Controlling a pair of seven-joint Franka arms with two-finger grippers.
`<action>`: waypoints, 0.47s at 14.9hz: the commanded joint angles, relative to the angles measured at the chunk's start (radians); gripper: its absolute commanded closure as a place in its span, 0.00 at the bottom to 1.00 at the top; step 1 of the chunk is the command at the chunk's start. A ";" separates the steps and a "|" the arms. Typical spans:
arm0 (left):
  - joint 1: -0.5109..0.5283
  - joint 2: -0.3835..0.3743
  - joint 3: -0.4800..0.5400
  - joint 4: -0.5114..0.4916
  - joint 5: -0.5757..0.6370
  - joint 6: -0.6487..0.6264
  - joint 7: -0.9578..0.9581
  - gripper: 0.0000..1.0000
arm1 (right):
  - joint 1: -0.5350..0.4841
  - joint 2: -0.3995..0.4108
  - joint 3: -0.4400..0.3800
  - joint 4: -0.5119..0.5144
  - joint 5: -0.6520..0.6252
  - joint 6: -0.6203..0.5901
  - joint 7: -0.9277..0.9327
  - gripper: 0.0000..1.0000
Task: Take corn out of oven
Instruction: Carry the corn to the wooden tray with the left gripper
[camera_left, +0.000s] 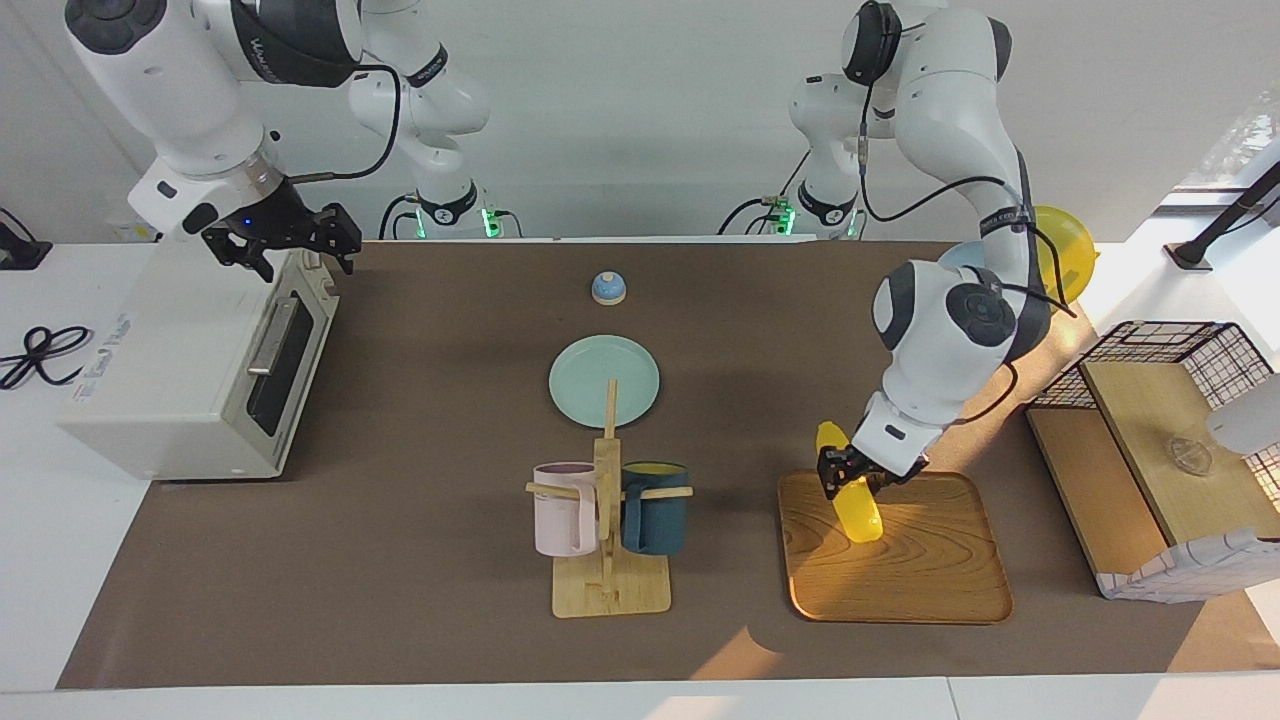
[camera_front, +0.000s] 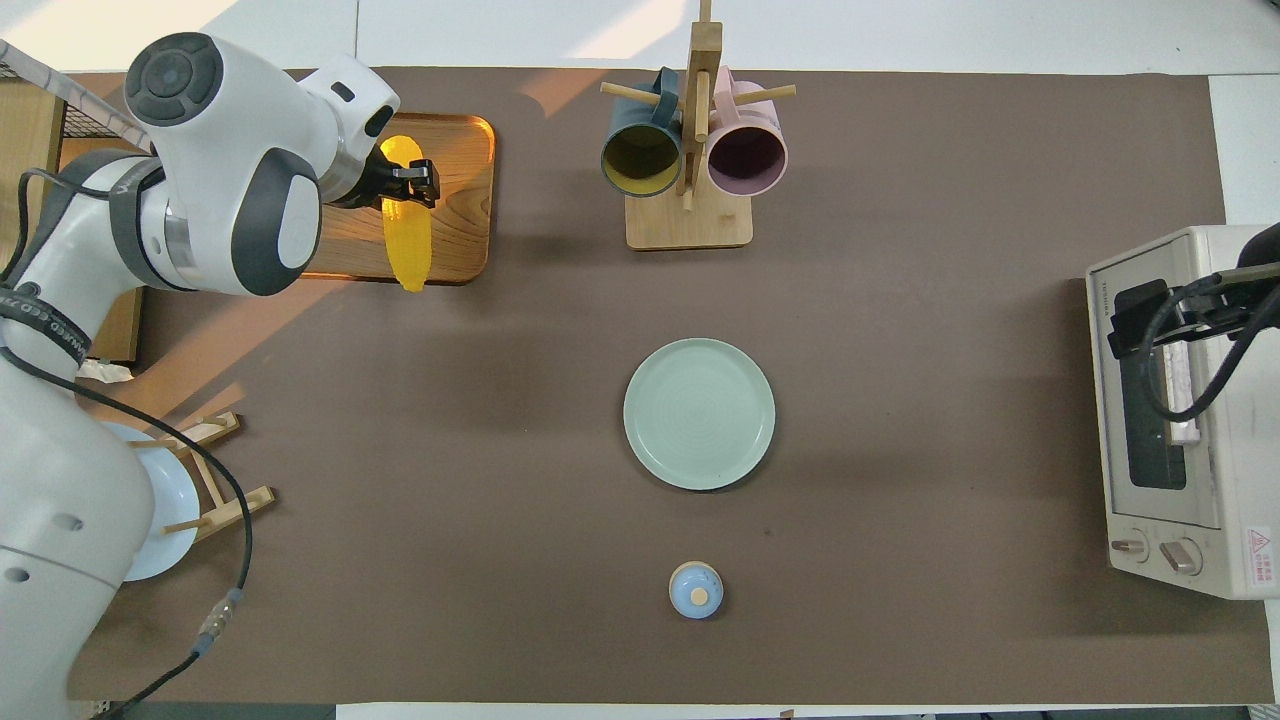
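Observation:
The corn (camera_left: 857, 505) (camera_front: 405, 235) is a bright yellow cob, tilted, in the grip of my left gripper (camera_left: 850, 478) (camera_front: 405, 187), which is shut on its middle. Cob and gripper hang low over the wooden tray (camera_left: 930, 570) (camera_front: 462, 200), at the tray's edge nearest the robots. I cannot tell whether the cob's lower end touches the tray. The white oven (camera_left: 180, 360) (camera_front: 1170, 420) stands at the right arm's end of the table with its door closed. My right gripper (camera_left: 283, 240) (camera_front: 1145, 325) waits open above the oven's top front edge, holding nothing.
A pale green plate (camera_left: 604, 380) lies mid-table. A wooden mug rack (camera_left: 608, 590) with a pink and a dark blue mug stands farther from the robots. A small blue knob (camera_left: 608, 288) sits nearer them. A plate stand (camera_front: 215, 470) and a wire shelf (camera_left: 1150, 440) stand at the left arm's end.

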 joint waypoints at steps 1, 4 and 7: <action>0.039 0.081 -0.010 0.063 0.006 0.093 0.058 1.00 | -0.007 0.003 -0.001 0.015 0.029 -0.012 0.000 0.00; 0.061 0.085 -0.010 0.050 0.006 0.107 0.084 1.00 | -0.007 0.002 -0.001 0.014 0.029 -0.007 0.000 0.00; 0.059 0.083 -0.010 0.046 0.086 0.102 0.118 0.64 | -0.007 0.002 -0.001 0.012 0.029 -0.007 0.000 0.00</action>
